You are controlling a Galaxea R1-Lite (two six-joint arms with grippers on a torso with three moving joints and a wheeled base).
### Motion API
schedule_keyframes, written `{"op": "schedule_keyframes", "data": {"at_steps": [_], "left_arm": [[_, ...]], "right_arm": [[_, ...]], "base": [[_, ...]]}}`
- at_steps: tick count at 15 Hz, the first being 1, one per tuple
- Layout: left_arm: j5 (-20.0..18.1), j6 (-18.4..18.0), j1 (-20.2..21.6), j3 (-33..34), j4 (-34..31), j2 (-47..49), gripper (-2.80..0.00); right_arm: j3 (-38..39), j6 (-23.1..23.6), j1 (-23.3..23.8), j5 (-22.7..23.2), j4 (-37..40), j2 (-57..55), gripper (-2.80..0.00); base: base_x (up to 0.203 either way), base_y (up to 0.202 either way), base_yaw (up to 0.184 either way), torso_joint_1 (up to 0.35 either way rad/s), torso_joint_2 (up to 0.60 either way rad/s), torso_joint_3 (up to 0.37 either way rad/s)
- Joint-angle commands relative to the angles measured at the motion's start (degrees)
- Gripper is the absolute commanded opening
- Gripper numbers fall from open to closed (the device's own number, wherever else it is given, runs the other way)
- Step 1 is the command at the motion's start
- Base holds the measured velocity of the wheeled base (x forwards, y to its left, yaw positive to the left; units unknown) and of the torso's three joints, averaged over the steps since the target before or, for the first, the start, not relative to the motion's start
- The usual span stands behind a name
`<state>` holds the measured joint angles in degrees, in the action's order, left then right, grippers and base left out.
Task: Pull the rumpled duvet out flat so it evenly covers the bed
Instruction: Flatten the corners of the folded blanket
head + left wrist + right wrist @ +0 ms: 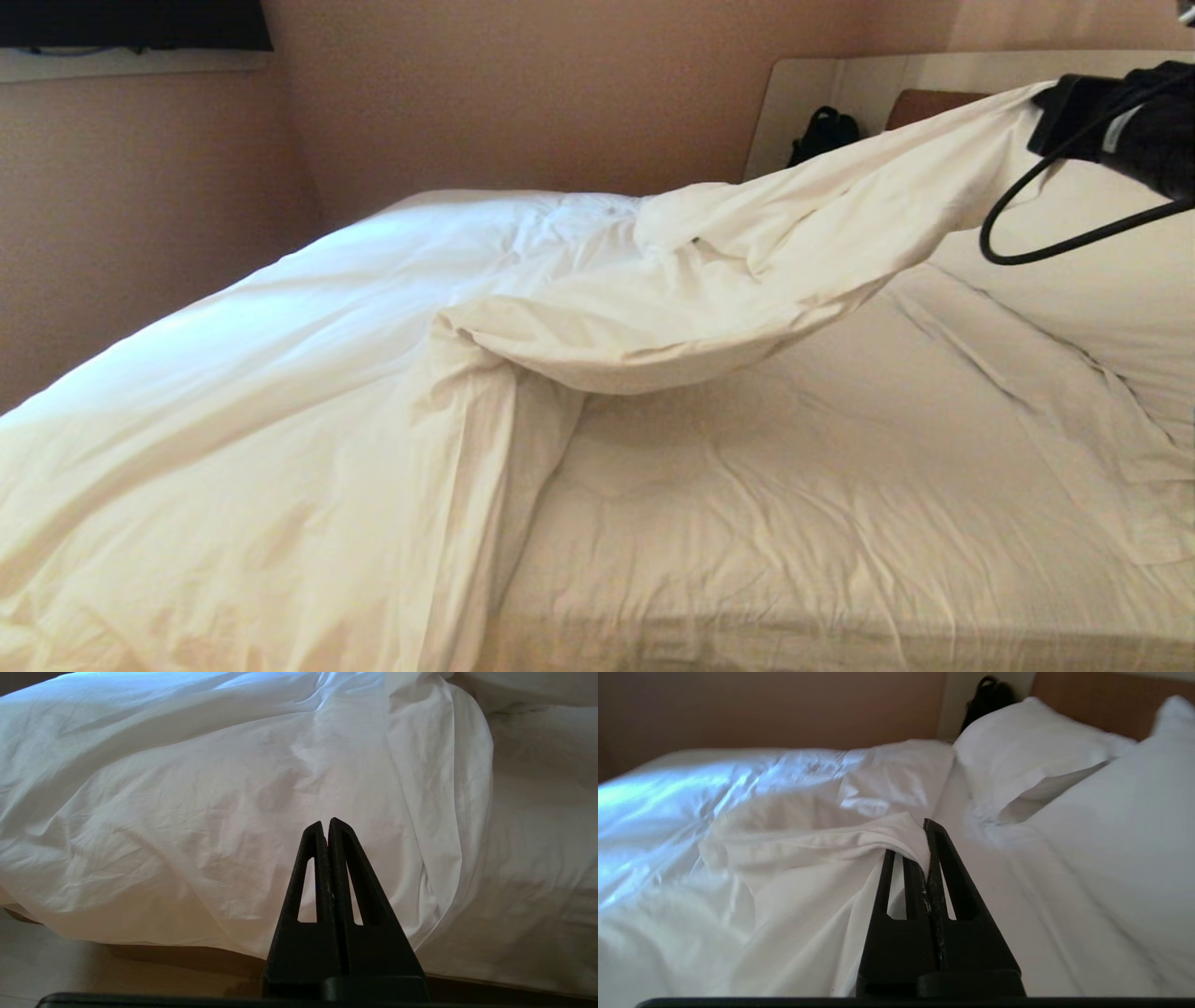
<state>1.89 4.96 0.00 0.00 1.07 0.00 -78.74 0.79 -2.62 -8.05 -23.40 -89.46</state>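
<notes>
- Near edge: bare sheet [747, 523] fills the near-right part of the bed [840, 644]; rumpled duvet [280, 401] heaped over the left half, spilling over the near-left edge.
- Duvet corner lifted into a long flap, running from the heap at centre up to the far right, hanging clear above the sheet.
- Right pincer [1050, 107] at far right, up high, clamped tight on that duvet corner; right wrist view shows cloth pinched between the closed jaws [927, 858].
- Left pincer [325, 828] squeezed closed, holding nothing, parked low off the near-left side of the bed, pointing at the duvet's hanging edge; not in the head view.
- Pillows [1017, 756] at the right end by the headboard [934, 105]; dark bag [823, 133] in the far corner beyond.
- Key relation: bulk of duvet lies left of the right pincer; flap's long axis goes left-to-right toward the pillows. Uncovered sheet sits under and near of the flap.
- Judgement: pull looks mid-way; carrying the corner on toward the near right would spread it. Right arm is the one in contact; left arm is nearer the heap.
- Risk: thin pinch could slip out.
</notes>
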Motion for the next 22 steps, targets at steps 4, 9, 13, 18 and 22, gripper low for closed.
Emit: {"op": "schedule_keyframes", "data": {"at_steps": [4,9,13,18,22], "left_arm": [[0.0,0.0,0.0,0.0,0.1,0.0,-2.80],[0.0,0.0,0.0,0.0,0.1,0.0,-2.80],[0.0,0.0,0.0,0.0,0.1,0.0,-2.80],[0.0,0.0,0.0,0.0,0.1,0.0,-2.80],[0.0,0.0,0.0,0.0,0.1,0.0,-2.80]], "right_arm": [[0.8,-1.9,3.9,0.0,4.3,6.6,-2.80],[0.7,-2.6,7.4,-0.5,8.8,9.7,-2.80],[0.2,-4.2,11.2,-0.5,11.1,11.4,-2.80],[0.2,-4.7,14.4,-0.2,15.0,16.3,-2.80],[0.3,-5.1,16.1,-0.2,18.2,18.8,-2.80]], "base": [[0.000,0.000,0.000,0.000,0.00,0.000],[0.000,0.000,0.000,0.000,0.00,0.000],[0.000,0.000,0.000,0.000,0.00,0.000],[0.000,0.000,0.000,0.000,0.00,0.000],[0.000,0.000,0.000,0.000,0.00,0.000]]}}
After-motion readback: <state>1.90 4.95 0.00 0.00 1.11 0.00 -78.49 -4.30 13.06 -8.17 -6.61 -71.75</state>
